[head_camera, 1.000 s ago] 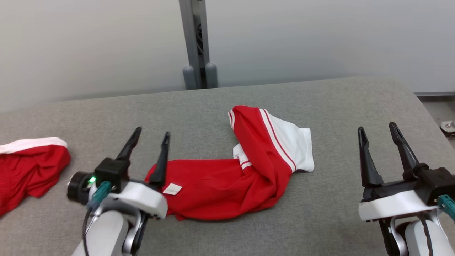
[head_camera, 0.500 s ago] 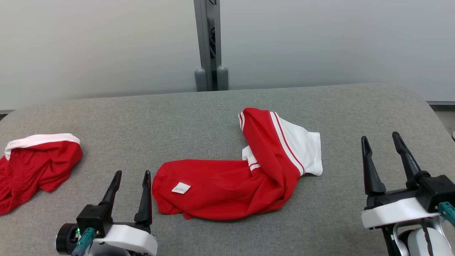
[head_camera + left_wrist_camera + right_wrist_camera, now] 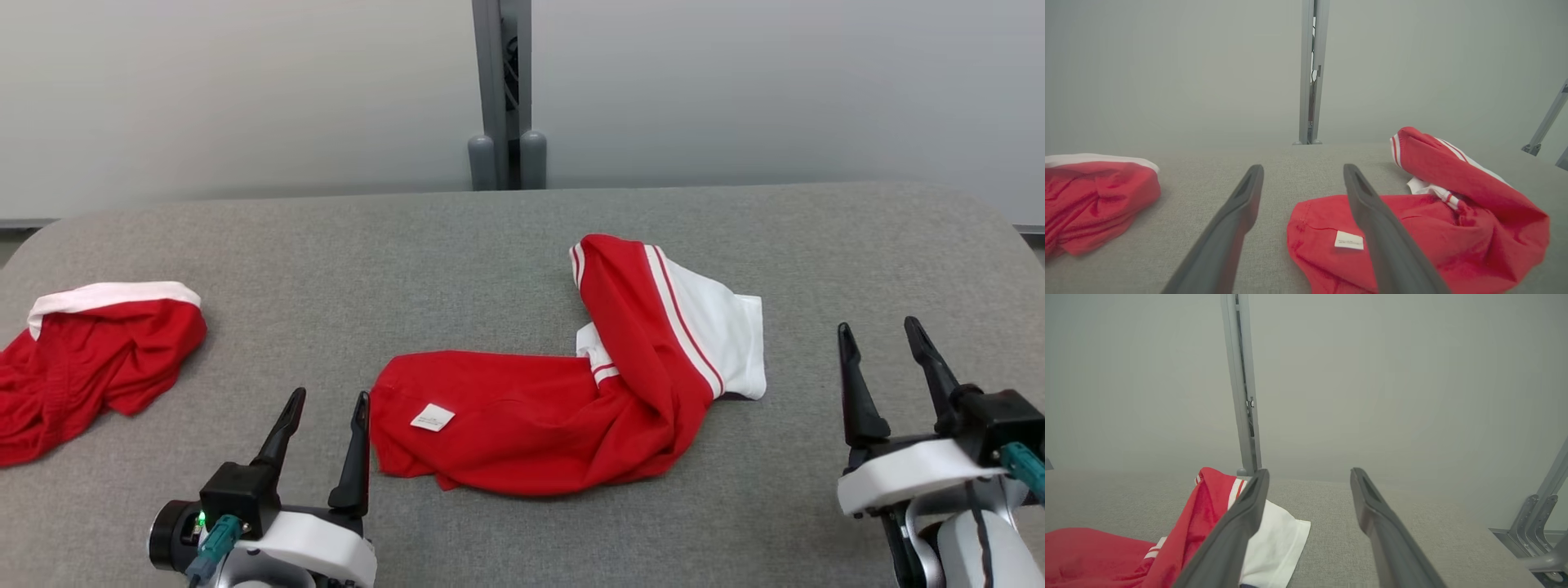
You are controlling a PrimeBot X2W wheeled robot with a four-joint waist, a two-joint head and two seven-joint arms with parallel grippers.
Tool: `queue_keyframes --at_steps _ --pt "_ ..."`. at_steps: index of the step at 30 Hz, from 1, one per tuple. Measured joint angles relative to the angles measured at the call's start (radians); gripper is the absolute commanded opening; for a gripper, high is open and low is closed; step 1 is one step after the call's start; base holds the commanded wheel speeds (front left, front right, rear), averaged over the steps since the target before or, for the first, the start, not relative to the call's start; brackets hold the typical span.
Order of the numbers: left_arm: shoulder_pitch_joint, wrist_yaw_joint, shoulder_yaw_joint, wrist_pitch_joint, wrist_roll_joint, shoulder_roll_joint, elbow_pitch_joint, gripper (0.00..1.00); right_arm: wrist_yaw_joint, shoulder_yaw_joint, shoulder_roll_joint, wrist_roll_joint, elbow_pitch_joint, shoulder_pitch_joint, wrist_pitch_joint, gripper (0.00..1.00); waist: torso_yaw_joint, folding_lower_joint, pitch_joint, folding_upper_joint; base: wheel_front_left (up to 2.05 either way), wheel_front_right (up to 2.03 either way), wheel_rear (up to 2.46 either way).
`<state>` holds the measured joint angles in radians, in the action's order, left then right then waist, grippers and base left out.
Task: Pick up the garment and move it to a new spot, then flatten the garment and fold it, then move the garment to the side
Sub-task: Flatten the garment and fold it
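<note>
Left end effector (image 3: pixel 1303 167) spread; finger (image 3: pixel 1380 232) hides part of garment (image 3: pixel 1474 228).

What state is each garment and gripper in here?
Red and white garment: rumpled, partly doubled over, lying free on the table, label up.
Second red garment: bunched at the table's left end.
Left gripper: open, empty, beside the first garment's edge.
Right gripper: open, empty, apart from the cloth.

The garment (image 3: pixel 555 425) lies centred on the table (image 3: pixel 408 245), a second garment (image 3: pixel 98 359) leftward.
</note>
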<state>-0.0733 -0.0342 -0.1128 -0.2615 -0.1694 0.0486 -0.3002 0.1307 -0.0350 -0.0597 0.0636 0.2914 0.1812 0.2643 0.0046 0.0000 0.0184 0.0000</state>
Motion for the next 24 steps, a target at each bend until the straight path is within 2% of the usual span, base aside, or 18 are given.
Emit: queue_keyframes --at_steps 6,15,24 --pt "-0.040 -0.001 -0.034 0.000 -0.005 0.000 -0.004 1.00 0.000 -0.015 -0.033 0.114 0.218 0.148 0.000 1.00 0.039 0.0000 0.064 0.0000 0.00 0.00 0.00" --pt "-0.087 -0.003 -0.061 0.000 -0.008 0.000 -0.002 1.00 0.000 0.012 -0.141 0.203 0.584 0.386 0.000 1.00 0.118 0.0000 0.171 0.0000 0.00 0.00 0.00" --pt "-0.121 0.001 -0.094 0.000 -0.031 0.000 0.003 1.00 0.000 0.084 -0.200 0.231 0.805 0.548 -0.010 1.00 0.194 0.0000 0.256 0.0000 0.00 0.00 0.00"
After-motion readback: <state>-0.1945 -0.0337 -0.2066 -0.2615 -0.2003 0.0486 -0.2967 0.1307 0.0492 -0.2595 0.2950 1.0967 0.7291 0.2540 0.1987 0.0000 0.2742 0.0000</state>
